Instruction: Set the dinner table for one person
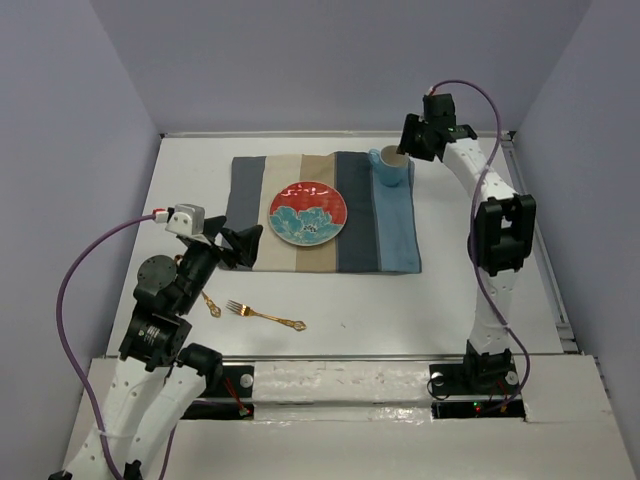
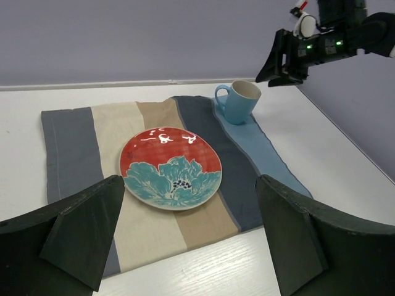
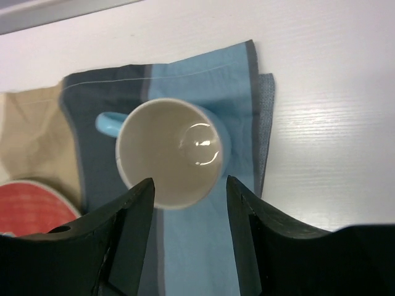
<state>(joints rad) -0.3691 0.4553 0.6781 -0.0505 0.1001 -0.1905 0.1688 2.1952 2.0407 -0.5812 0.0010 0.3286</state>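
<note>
From the overhead camera, I see the white desk (image 1: 450, 300) filling the middle of the frame, running from the arm bases at the bottom up to the back wall. A striped mat (image 1: 255, 200) lies flat on it in the upper centre, with bands of grey, beige, tan, dark grey and blue. A red plate (image 1: 308, 214) with a teal flower sits on the middle bands of the mat. A blue mug (image 1: 390, 168) stands upright on the mat's upper right corner, its handle pointing to the left of the frame and its pale inside looking empty.

The right fingers (image 1: 405, 152) hang over the mug at upper right. On my right wrist camera they are spread, their tips level with the near rim of the mug below them. The left wrist camera shows them above the mug and clear of it, so they grip nothing.

The left fingers (image 1: 240, 245) sit at centre left, just off the mat's lower left corner, pointing towards the plate. They are spread wide and hold nothing.

Below the mat, on bare desk, a gold fork (image 1: 262, 314) lies with its prongs to the left. A smaller gold piece of cutlery (image 1: 211, 303) lies just left of it, partly hidden by the left arm, and I cannot tell what kind it is
</note>
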